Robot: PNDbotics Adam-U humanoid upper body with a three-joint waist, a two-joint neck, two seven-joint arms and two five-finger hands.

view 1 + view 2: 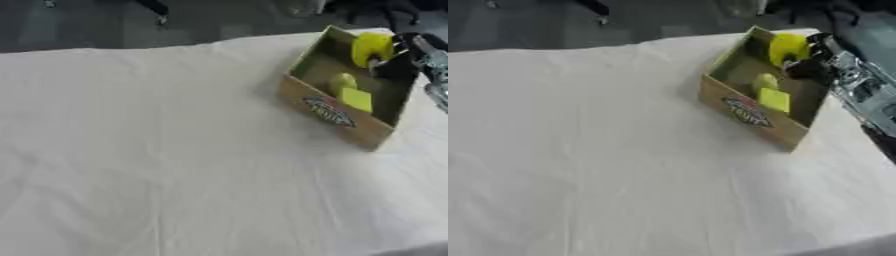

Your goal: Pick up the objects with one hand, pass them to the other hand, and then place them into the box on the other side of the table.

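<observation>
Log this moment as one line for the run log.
right hand: holding yellow object over box | box: two yellow pieces inside | left hand: out of view

A lab-like test space — white-clothed table [131, 150], dark tiled floor [105, 25] beyond.

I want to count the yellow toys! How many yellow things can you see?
3. One yellow thing is in the right hand above the box. A rounded yellow-green one and a flat yellow one lie inside. More may hide behind the box walls.
</observation>
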